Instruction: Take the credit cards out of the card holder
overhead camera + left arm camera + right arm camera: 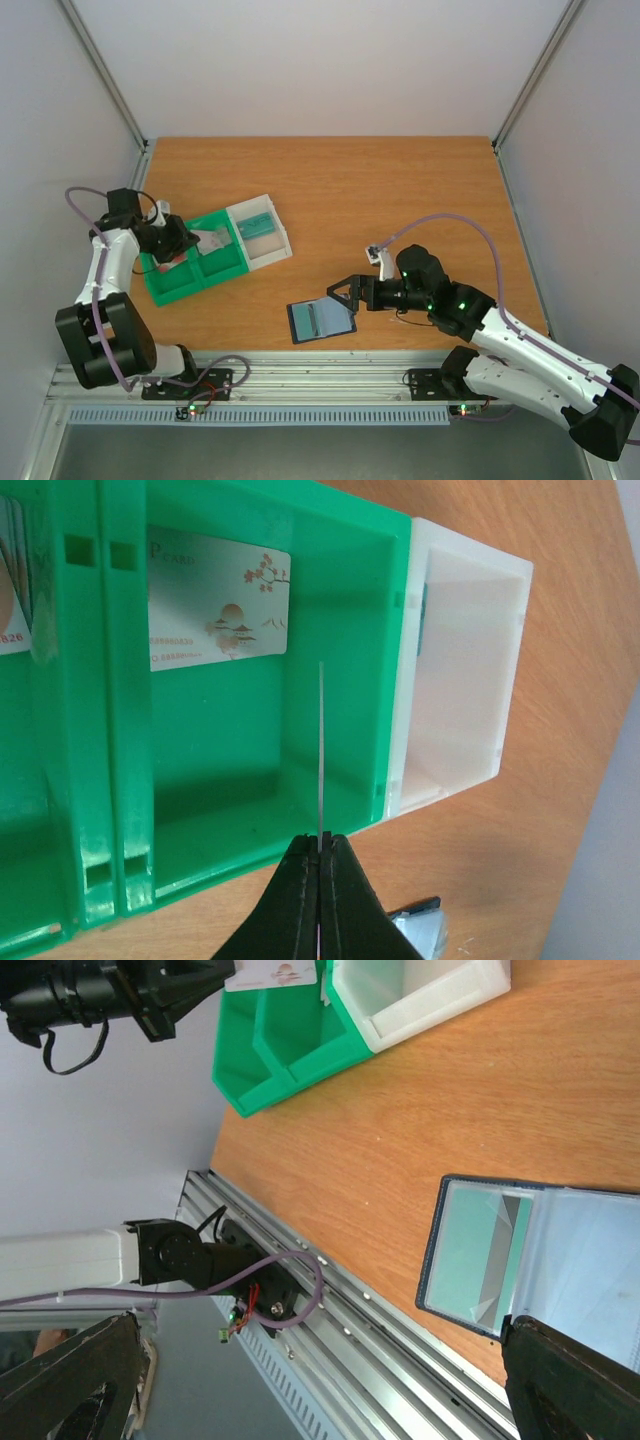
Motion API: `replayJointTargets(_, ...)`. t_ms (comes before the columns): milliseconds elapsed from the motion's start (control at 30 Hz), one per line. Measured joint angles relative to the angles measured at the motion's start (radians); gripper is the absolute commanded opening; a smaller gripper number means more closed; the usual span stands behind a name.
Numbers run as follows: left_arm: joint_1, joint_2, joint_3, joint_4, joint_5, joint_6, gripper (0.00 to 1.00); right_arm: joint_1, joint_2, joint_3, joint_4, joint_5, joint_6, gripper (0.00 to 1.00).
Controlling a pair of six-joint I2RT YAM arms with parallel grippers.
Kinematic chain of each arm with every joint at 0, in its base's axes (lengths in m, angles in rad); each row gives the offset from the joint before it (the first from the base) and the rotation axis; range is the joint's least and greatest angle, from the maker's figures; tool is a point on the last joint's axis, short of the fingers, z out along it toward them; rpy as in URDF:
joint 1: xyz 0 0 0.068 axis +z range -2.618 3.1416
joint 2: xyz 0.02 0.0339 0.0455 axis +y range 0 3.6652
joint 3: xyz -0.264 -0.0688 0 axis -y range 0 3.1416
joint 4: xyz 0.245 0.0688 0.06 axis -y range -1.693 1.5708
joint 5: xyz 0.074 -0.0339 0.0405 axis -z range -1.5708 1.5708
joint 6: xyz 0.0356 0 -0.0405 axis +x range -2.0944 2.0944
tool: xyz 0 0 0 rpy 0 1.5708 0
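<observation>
A credit card [321, 750] is pinched edge-on in the left gripper [320, 852] over the green bin [390, 630] at 9 o'clock on the counter [400, 190], so the drop-off is judged in hand; the jaws must be parted next. The card holder [321, 320] is laid open at 6 o'clock, the right gripper [345, 296] spread wide just beside it

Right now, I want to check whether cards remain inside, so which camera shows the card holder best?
The top external view: the card holder lies open and whole on the table. The right wrist view is closer, but the frame edge and a finger cut it off. The left wrist view misses it.
</observation>
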Motion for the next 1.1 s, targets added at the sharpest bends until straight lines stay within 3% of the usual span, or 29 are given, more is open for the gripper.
replayJointTargets(633,-0.004,0.174,0.144,-0.016,-0.057,0.007,0.00,0.000,0.019,0.039,-0.004,0.019,0.000,0.98)
replayJointTargets(1100,-0.085,0.285,0.172,-0.002,-0.120,-0.008,0.00,0.000,0.030,0.039,-0.012,0.034,-0.001,0.99)
